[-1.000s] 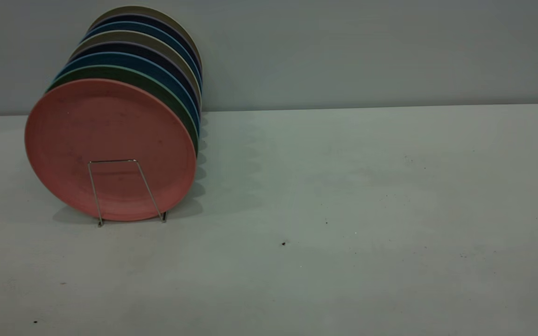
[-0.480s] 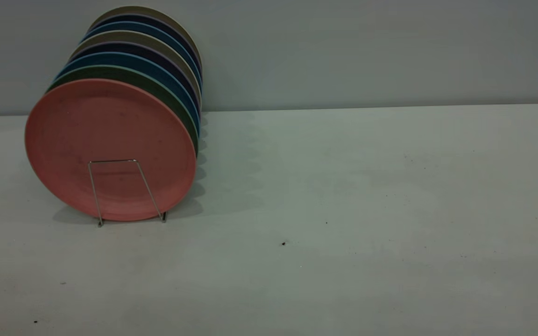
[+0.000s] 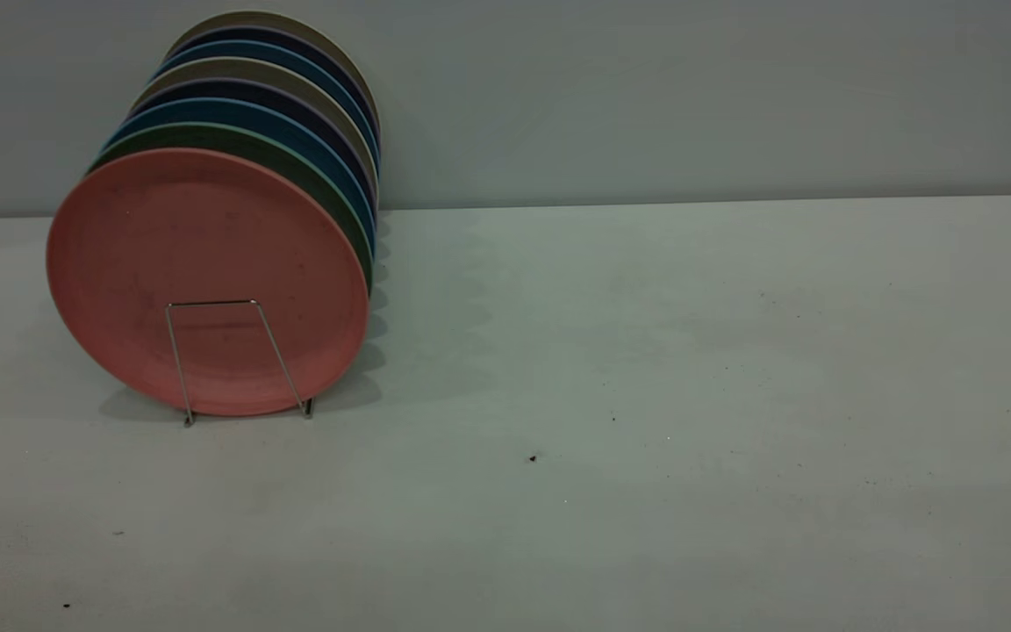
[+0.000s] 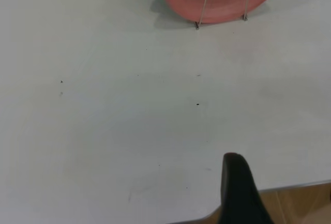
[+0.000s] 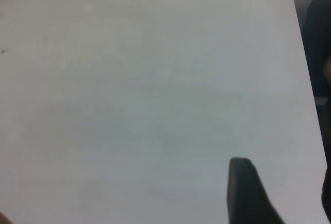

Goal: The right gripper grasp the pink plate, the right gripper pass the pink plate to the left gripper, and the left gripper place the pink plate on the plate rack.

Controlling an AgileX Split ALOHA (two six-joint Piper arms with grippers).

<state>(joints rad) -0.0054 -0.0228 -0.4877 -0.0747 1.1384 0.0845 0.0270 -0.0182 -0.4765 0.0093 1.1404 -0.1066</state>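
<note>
Nothing has been moved since earlier: the pink plate (image 3: 207, 281) is seen upright in the plate rack (image 3: 238, 360), foremost, well ahead of the left claw (image 4: 240, 193); both claws are partly open, nothing is held

Non-task items on the white table (image 3: 690, 351)

Green plate (image 3: 233, 140), blue plates (image 3: 242, 112) and beige plates (image 3: 260, 70) stand on edge in a row; dark specks dot the tabletop.

- pink plate (image 3: 207, 281): salmon pink, faint dark specks
- plates behind (image 3: 295, 132): green, blue, dark purple, beige
- rack (image 3: 233, 360): silver wire
- table (image 3: 690, 395): pale grey, dark flecks
</note>
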